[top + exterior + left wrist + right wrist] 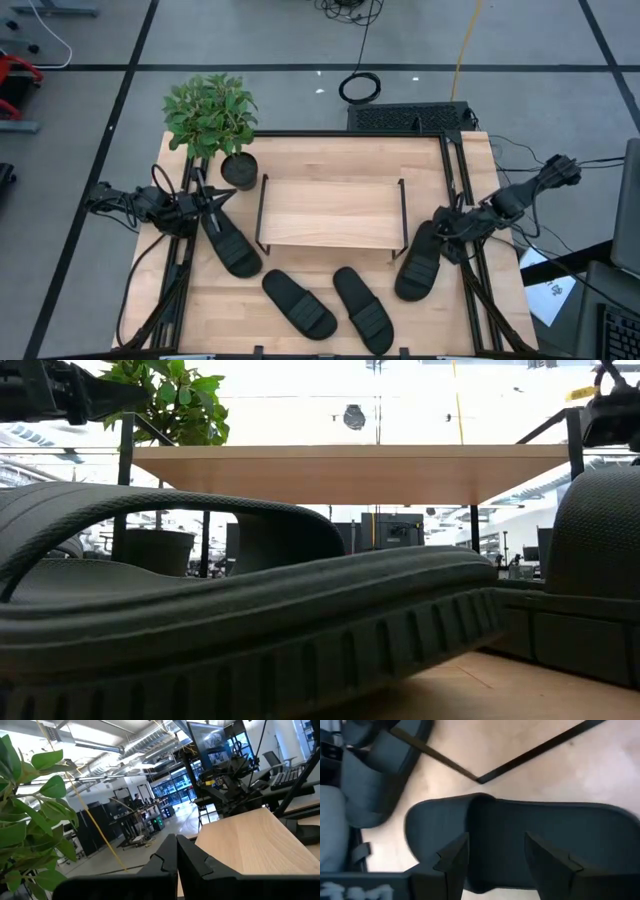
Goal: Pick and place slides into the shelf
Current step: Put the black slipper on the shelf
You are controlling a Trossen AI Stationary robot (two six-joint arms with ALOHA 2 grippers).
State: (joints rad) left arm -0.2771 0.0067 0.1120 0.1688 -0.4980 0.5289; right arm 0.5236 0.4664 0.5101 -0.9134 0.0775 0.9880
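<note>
- We see the shelf [330,213] at the middle of the table [300,150], its light top board bare, with all four slides lying on the tabletop around it.
- At about 9 o'clock from the shelf, the left slide [229,243] lies slanted, and the left gripper [222,196] hovers over its upper end with its fingers [175,862] pressed together, gripping nothing that we can see.
- At about 4 o'clock from the shelf, the right slide [419,262] lies near the table's right edge; the right gripper [443,232] hangs over its upper end with fingers [452,862] spread apart above the strap, not closed on it.
- Between 5 and 7 o'clock from the shelf, two more slides [298,303] [363,309] lie side by side near the front edge.
- At 10 o'clock from the shelf stands a potted plant [211,117] in a black round pot [239,170].
- In the low view one slide [250,640] fills the foreground, the shelf board above it.
</note>
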